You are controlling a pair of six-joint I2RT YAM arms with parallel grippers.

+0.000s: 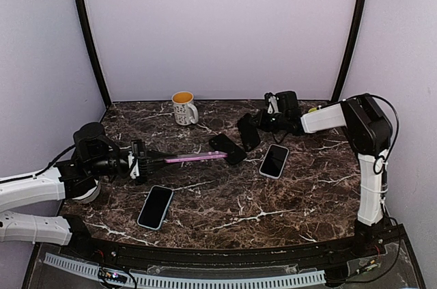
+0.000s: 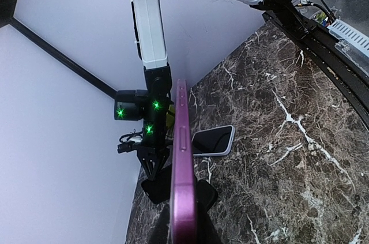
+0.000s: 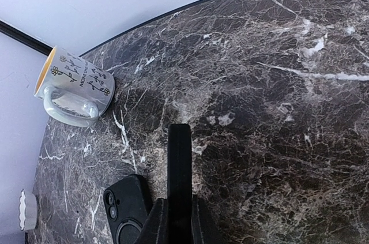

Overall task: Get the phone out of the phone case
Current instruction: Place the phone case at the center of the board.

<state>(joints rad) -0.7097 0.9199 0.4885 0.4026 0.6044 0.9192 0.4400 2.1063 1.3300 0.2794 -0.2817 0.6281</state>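
My left gripper (image 1: 145, 160) is shut on the near end of a purple phone case (image 1: 194, 157) and holds it edge-on above the table. In the left wrist view the purple case (image 2: 183, 163) runs up from my gripper (image 2: 183, 229); I cannot tell whether a phone is inside. My right gripper (image 1: 258, 124) is shut on a flat black case (image 1: 248, 132), seen edge-on in the right wrist view (image 3: 179, 163) between the fingers (image 3: 179, 221). A second black case (image 1: 227, 148) with camera lenses lies back-up on the table (image 3: 125, 209), just left of the held one.
A phone in a pale case (image 1: 274, 160) lies screen-up right of centre, also in the left wrist view (image 2: 213, 141). A phone in a blue case (image 1: 156, 207) lies near the front left. A white mug (image 1: 183, 107) stands at the back, also in the right wrist view (image 3: 72, 85).
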